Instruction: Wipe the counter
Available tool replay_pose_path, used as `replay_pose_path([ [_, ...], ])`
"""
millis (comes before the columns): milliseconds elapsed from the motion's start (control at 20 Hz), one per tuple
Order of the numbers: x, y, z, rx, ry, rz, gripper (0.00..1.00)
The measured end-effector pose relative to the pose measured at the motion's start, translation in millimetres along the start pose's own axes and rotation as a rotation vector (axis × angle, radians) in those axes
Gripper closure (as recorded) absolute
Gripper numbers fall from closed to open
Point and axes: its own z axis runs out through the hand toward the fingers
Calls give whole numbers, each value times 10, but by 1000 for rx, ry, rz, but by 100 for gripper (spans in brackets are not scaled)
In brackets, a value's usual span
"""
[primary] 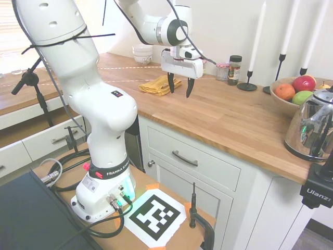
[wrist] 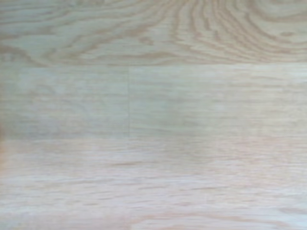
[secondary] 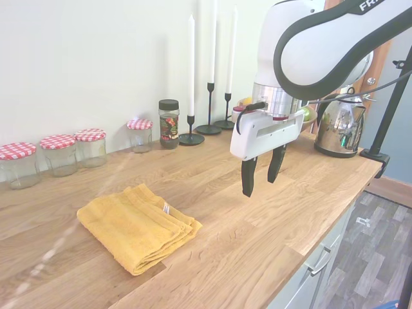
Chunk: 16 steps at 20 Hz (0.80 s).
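Our two-finger gripper [secondary: 260, 177] hangs empty, fingers parted, above the warm-brown butcher-block counter [secondary: 257, 225], near the folded yellow cloth [secondary: 136, 224].

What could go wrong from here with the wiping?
The tool hangs open and empty above bare counter, apart from the folded yellow cloth; a misjudged descent could jab the wood instead of grasping fabric. The cloth is folded in layers, so a pinch may lift only the top fold. Wide sweeps along the wall could hit the jars or candlesticks.
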Motion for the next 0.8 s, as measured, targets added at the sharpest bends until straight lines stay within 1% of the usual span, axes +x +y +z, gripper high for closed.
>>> replay_pose_path([
  [200, -37, -50, 26, -2, 0, -3, 0],
  [350, -106, -184, 4, 2, 5, -8, 0],
  [550, -208, -523, -103, 16, 18, -16, 0],
  [800, -306, -1087, -130, 11, 8, -31, 0],
])
